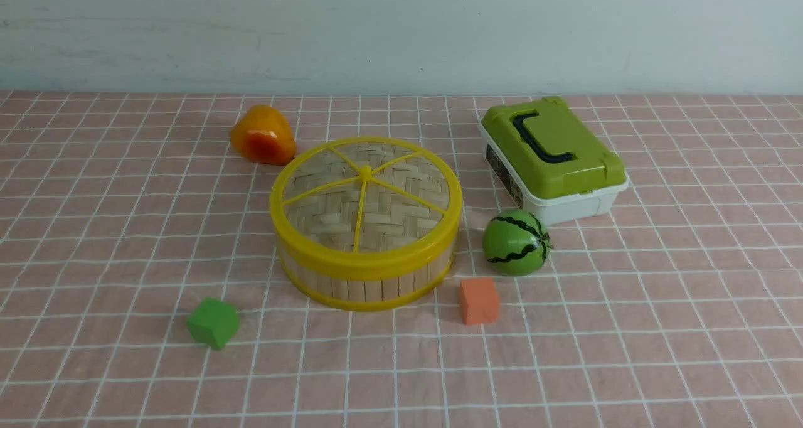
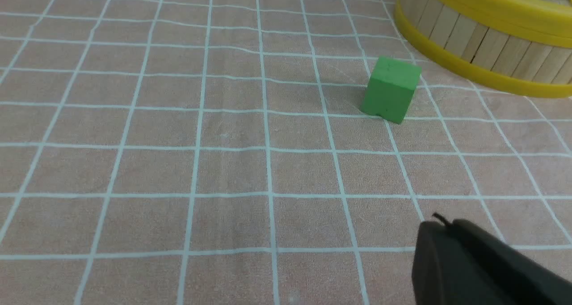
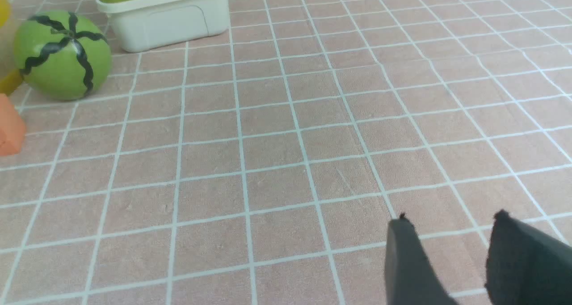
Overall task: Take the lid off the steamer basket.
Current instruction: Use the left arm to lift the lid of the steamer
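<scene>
Covering the steamer basket (image 1: pixel 367 277), the lid (image 1: pixel 366 192) (no legible writing anywhere)

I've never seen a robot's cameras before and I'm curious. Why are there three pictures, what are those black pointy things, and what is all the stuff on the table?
A robot with two arms took these. The wide picture looks forward from between its arms. The other two come from small cameras on its wrists, so they look low across the pink checked tablecloth.

The black shapes are its pinchers. The left gripper is shut. The right gripper is open, with a gap between its tips. Neither holds anything.

In the middle sits a round steamer basket with its lid still on. Around it are a green block, an orange block, a toy watermelon, an orange-yellow toy fruit and a white box with a green lid. The robot's job is to lift the basket's lid off, and it has not touched it yet.
</scene>
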Tool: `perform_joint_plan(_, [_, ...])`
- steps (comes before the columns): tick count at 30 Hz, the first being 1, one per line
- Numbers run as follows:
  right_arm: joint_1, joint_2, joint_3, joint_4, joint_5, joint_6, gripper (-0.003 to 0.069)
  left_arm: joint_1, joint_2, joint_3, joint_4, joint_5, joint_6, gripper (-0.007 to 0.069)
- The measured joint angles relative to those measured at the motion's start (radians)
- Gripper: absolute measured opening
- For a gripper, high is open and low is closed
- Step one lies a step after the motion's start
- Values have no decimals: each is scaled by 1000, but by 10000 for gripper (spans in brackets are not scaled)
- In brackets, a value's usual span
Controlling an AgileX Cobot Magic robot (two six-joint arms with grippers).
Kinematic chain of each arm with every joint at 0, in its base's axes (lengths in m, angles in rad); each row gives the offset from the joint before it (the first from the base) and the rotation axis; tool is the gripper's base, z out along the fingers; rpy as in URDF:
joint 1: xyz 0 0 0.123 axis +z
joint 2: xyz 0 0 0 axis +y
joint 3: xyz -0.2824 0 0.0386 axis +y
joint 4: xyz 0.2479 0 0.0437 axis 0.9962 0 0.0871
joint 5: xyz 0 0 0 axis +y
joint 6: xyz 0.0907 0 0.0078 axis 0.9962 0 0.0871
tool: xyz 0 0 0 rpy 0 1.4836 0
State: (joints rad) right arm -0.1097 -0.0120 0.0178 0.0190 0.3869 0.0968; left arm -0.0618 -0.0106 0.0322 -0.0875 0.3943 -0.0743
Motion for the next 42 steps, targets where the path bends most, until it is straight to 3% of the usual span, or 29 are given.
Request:
perform_joint_plan(38, [0,0,0,0,0,0,241,0,0,0,0,-1,0,31])
perform_joint_plan(42, [0,0,0,0,0,0,241,0,0,0,-20,-72,0,39])
